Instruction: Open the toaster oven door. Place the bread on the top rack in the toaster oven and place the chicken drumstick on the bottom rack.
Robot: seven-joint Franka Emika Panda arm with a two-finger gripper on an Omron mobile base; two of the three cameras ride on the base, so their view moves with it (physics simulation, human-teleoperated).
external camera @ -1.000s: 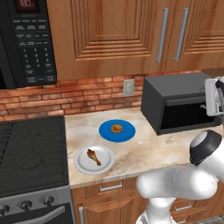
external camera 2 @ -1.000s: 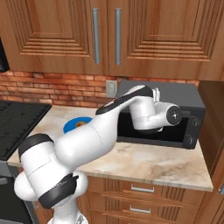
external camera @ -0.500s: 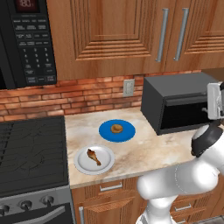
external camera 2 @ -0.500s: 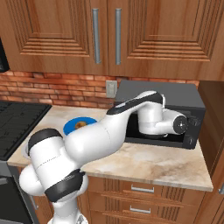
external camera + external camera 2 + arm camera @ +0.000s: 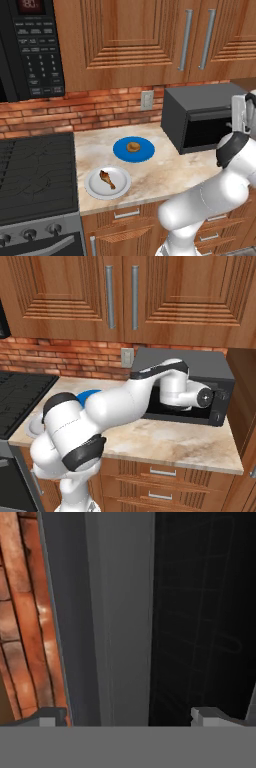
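My claw (image 5: 128,714) has its tips set wide apart with nothing between them, just in front of the toaster oven (image 5: 200,363), facing a grey edge of it beside the dark window of the toaster oven door (image 5: 205,612). The oven sits at the right end of the surface (image 5: 165,172), against the brick wall (image 5: 100,107). Nearer the stove (image 5: 35,175), the chicken drumstick (image 5: 106,178) lies on a white plate (image 5: 120,187). Behind it, the bread (image 5: 133,147) rests on the blue plate (image 5: 120,150).

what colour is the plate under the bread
Blue; the plate under the bread shows best in the left base view.
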